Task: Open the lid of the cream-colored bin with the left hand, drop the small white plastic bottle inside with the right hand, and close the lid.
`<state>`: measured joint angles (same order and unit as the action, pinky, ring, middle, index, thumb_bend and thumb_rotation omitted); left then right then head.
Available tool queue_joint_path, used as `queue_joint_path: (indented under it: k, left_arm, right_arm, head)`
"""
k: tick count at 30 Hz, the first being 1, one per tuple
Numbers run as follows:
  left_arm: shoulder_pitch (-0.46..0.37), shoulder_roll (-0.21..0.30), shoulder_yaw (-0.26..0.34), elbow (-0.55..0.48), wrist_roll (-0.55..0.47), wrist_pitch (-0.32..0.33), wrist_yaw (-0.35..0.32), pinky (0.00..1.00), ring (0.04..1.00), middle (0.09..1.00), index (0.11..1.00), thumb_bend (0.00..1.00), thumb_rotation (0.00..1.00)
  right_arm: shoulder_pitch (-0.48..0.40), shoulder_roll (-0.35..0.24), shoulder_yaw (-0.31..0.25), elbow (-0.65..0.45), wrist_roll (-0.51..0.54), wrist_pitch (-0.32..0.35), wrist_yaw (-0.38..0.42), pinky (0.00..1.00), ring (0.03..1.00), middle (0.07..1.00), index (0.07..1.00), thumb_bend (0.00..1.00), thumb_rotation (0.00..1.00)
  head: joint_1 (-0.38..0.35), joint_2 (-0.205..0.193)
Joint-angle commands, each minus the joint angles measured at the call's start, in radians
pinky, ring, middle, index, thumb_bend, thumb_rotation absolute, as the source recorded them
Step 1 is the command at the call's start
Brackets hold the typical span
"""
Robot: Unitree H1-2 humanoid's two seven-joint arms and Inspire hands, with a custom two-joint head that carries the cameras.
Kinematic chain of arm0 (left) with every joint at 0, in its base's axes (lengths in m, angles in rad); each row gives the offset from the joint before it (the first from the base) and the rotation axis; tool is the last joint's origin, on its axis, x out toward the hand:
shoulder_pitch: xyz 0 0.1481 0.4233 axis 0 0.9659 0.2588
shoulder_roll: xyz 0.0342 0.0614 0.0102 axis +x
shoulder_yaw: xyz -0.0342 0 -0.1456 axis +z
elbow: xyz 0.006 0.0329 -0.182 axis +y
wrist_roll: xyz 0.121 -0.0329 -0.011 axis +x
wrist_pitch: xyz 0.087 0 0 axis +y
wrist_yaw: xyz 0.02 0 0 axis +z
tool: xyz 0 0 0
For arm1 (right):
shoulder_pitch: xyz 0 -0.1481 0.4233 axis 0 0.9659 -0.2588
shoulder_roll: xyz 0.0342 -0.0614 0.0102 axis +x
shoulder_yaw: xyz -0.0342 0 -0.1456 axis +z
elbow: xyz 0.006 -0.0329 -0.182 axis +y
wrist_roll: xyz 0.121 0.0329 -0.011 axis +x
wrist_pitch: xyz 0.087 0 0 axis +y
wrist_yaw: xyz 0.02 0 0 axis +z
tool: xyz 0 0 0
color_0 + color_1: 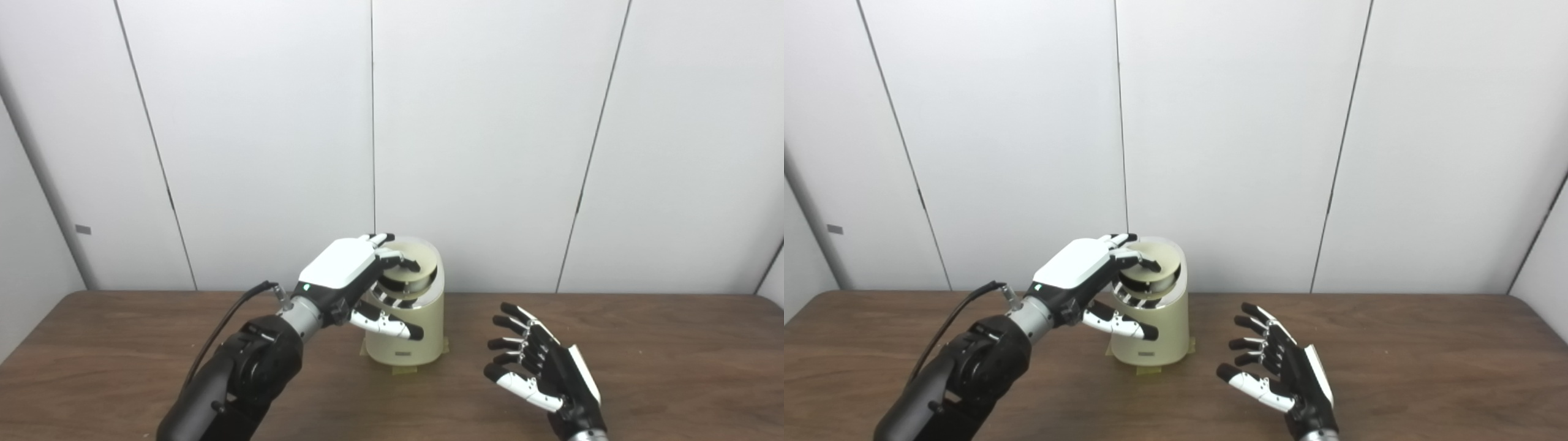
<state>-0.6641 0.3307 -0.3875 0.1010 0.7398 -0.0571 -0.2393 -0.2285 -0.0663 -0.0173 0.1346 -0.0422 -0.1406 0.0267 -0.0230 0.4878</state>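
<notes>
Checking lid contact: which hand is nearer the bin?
Left. The left hand is on the bin, fingers over its lid; the right hand hangs open to its right, apart.

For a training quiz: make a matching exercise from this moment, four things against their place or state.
Things:
1. left hand
2. right hand
3. cream-colored bin
4. table

States:
A. brown wood, bears the bin
B. open, empty, right of the bin
C. stands at the table's middle, near the wall
D. fingers on the lid

Pairs: 1-D, 2-B, 3-C, 4-A
</notes>
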Motion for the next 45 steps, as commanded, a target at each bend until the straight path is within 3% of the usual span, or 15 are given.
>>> queue_joint_path:
  k: [1,11,18,25,33,35,38,40,41,45]
  left_arm:
    - [-0.025,0.021,-0.012,-0.01,0.047,-0.034,0.03,1.0,0.976,0.798,0.79,0.92,0.54]
    - [-0.015,0.038,-0.083,-0.025,0.217,-0.035,-0.034,1.0,0.989,0.795,0.788,0.93,0.54]
    - [0.005,0.023,-0.093,-0.017,0.213,0.005,-0.098,1.0,0.997,0.775,0.775,0.93,0.54]
    - [0.02,0.02,-0.083,-0.007,0.175,0.013,-0.094,1.0,0.99,0.778,0.77,0.92,0.58]
    - [0.046,-0.003,0.026,-0.076,0.07,-0.026,0.039,1.0,0.963,0.82,0.815,0.81,0.54]
    - [0.053,-0.014,0.09,-0.113,0.014,-0.023,0.073,1.0,0.953,0.837,0.839,0.78,0.5]
    - [0.062,-0.028,0.169,-0.13,-0.049,-0.055,0.138,0.92,0.912,0.846,0.862,0.75,0.47]
    - [0.071,-0.043,0.224,-0.125,-0.096,-0.088,0.199,0.77,0.867,0.859,0.87,0.73,0.43]
    - [0.08,-0.052,0.251,-0.127,-0.123,-0.097,0.222,0.75,0.859,0.861,0.871,0.72,0.42]
    - [0.124,-0.088,0.318,-0.141,-0.204,-0.105,0.271,0.79,0.87,0.867,0.887,0.67,0.35]
  right_arm:
    - [-0.024,0.004,-0.004,-0.041,0.007,-0.004,-0.009,0.55,0.668,0.802,0.837,0.86,0.4]
    - [-0.024,0.002,-0.001,-0.048,0.004,-0.008,-0.007,0.56,0.669,0.799,0.837,0.86,0.39]
    - [-0.018,0.005,-0.002,-0.065,0.009,0.007,-0.007,0.57,0.678,0.801,0.839,0.86,0.4]
    - [-0.017,0.001,-0.001,-0.065,0.009,0.001,-0.004,0.56,0.672,0.799,0.84,0.85,0.39]
    - [-0.019,0.002,-0.002,-0.063,0.015,0.004,-0.003,0.57,0.675,0.797,0.837,0.84,0.38]
    - [-0.019,0.001,-0.003,-0.062,0.016,0.004,-0.004,0.57,0.676,0.799,0.837,0.84,0.38]
    - [-0.02,-0.001,-0.005,-0.054,0.019,-0.001,-0.003,0.57,0.677,0.801,0.838,0.85,0.38]
    - [-0.02,-0.003,-0.006,-0.05,0.02,-0.002,-0.003,0.57,0.673,0.797,0.836,0.86,0.39]
    - [-0.02,-0.003,-0.006,-0.052,0.019,0.0,-0.003,0.57,0.673,0.797,0.836,0.86,0.39]
    - [-0.018,-0.003,-0.008,-0.057,0.024,0.003,-0.002,0.56,0.67,0.797,0.834,0.85,0.38]
  head:
    - [-0.003,0.003]
    - [-0.002,0.013]
    - [-0.002,0.024]
    - [-0.003,0.028]
    - [-0.002,0.028]
    - [0.0,0.028]
    - [0.002,0.028]
    - [0.003,0.028]
    - [0.004,0.028]
    - [0.007,0.03]
